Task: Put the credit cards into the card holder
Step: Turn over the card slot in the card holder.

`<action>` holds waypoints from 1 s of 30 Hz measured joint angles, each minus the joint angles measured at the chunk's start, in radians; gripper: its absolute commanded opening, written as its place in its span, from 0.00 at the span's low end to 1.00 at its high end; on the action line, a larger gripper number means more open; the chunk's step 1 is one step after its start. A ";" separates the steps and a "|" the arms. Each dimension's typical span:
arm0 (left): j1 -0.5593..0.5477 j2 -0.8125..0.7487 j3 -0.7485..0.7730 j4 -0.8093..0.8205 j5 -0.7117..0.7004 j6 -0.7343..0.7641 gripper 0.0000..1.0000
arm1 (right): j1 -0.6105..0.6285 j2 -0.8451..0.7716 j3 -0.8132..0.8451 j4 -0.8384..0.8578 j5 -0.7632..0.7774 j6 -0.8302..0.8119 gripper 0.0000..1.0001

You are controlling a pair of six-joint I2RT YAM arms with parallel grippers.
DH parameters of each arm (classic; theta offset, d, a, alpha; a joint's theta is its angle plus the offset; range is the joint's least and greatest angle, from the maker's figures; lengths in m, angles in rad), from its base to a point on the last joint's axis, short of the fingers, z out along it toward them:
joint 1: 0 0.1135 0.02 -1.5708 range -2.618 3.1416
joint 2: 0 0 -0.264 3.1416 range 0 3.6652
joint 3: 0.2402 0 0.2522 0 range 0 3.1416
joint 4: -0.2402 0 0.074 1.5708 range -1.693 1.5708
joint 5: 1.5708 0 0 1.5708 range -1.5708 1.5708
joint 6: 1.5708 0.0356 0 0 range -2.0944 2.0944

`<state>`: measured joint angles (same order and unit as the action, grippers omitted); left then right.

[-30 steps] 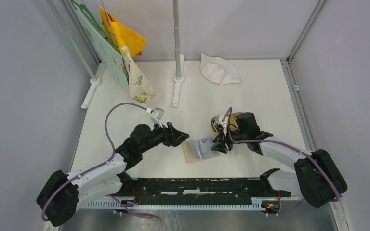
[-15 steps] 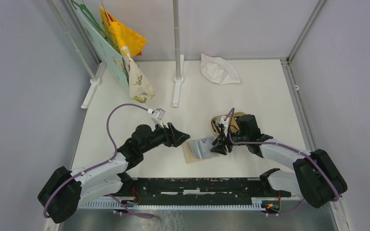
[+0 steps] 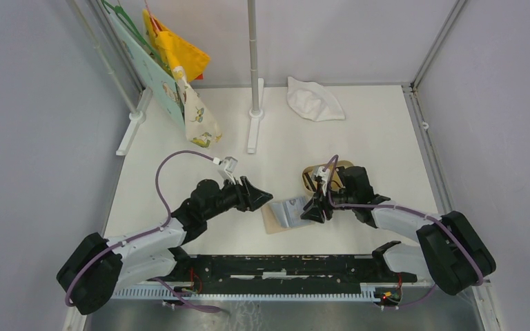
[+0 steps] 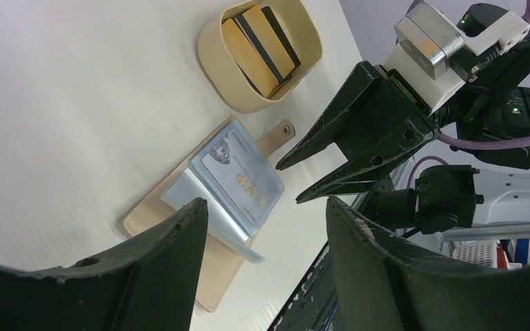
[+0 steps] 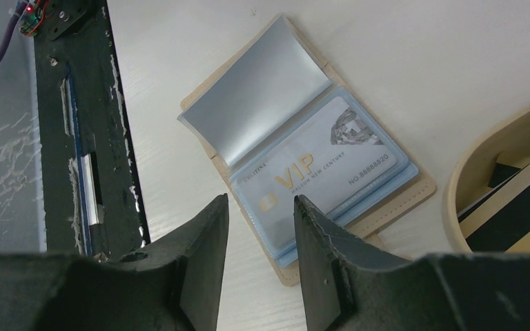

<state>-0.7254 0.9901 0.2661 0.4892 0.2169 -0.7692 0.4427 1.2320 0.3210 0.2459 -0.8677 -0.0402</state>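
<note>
Cards (image 4: 259, 38) in the tray (image 4: 210, 62) lie on top of each other, orange and black, so their number is hard to tell. One grey-white card (image 5: 317, 172) sits in a blue pocket of the open holder (image 5: 255, 110) on the table (image 3: 386, 138). The left gripper (image 4: 266, 207) is wide open and empty. The right gripper (image 5: 259, 200) hangs over the holder, half open, holding nothing.

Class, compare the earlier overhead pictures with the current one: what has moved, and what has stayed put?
Very little. The right gripper has eased slightly towards the near edge above the open card holder. The left arm has shifted slightly, though the left gripper barely moved. Nothing was gripped or released. The card holder, its VIP card and the tray stayed put.
</note>
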 measured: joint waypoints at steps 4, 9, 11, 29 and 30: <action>-0.011 0.051 0.000 0.027 0.000 -0.009 0.58 | 0.000 0.024 0.000 0.004 0.011 0.028 0.43; -0.035 0.126 0.000 0.045 -0.005 -0.014 0.48 | 0.000 0.048 0.000 0.003 0.036 0.068 0.41; -0.048 0.153 0.003 0.045 -0.009 -0.015 0.43 | 0.000 0.050 0.000 0.003 0.047 0.079 0.41; -0.130 0.438 0.105 0.046 -0.075 -0.015 0.35 | -0.003 0.075 0.017 -0.014 0.146 0.116 0.41; -0.130 0.448 0.108 0.045 -0.076 -0.015 0.35 | -0.004 0.075 0.018 -0.016 0.147 0.117 0.41</action>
<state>-0.8555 1.4384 0.3744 0.5346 0.1406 -0.7841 0.4385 1.3067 0.3389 0.2302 -0.7204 0.0765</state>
